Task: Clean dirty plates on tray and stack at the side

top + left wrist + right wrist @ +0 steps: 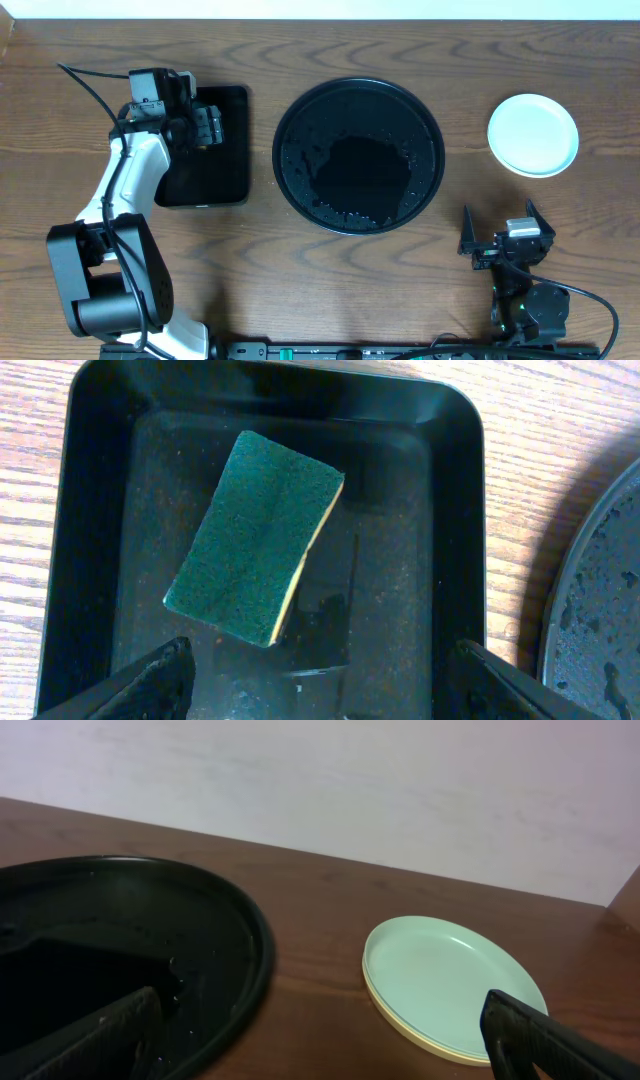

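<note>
The dirty plates [533, 134] sit in one stack on the bare wood at the far right, outside the tray. In the right wrist view the plates [450, 982] show a pale mint one on top and a yellow edge at the bottom. The round black tray [290, 110] lies mid-table, wet and glossy, with no plate on it. Near the front right, my right gripper [498, 222] stands open and empty; in its own view the right gripper [320, 1050] frames the gap between tray rim [262, 955] and stack. My left gripper [207, 125] hovers open at the far left.
Under my left gripper [320, 695] a green sponge [255, 535] with a yellow underside lies in a small rectangular black tray [455, 510], clear of both fingers. The round tray's edge [600, 610] is just right of it. A black cable [85, 85] trails at far left.
</note>
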You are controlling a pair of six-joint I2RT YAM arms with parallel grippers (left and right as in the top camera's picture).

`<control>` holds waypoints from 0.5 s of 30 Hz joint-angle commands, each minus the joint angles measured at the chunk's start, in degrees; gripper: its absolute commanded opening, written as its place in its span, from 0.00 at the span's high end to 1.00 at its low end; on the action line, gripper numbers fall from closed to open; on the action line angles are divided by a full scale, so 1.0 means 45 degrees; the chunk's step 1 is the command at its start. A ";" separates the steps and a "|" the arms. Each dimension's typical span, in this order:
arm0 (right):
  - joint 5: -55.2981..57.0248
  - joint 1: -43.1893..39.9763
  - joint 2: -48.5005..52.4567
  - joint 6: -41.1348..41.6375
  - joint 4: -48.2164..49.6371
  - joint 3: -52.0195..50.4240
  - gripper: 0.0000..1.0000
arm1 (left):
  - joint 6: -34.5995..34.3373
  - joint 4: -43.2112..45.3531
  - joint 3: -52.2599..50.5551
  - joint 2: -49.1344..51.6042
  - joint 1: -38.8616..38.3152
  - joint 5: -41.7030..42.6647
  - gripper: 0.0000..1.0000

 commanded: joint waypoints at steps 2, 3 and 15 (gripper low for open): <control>0.0165 -0.0136 -0.0078 -0.0141 -0.0068 -0.0015 0.01 | 0.0121 -0.0029 -0.0126 0.0112 -0.0010 -0.0126 0.19; 0.0165 -0.0136 -0.0078 -0.0141 -0.0068 -0.0015 0.01 | 0.0121 -0.0034 -0.0126 0.0073 -0.0015 -0.0126 0.19; 0.0165 -0.0136 -0.0078 -0.0141 -0.0068 -0.0015 0.01 | 0.0121 -0.0029 -0.0126 -0.6742 -0.0029 -0.0126 0.19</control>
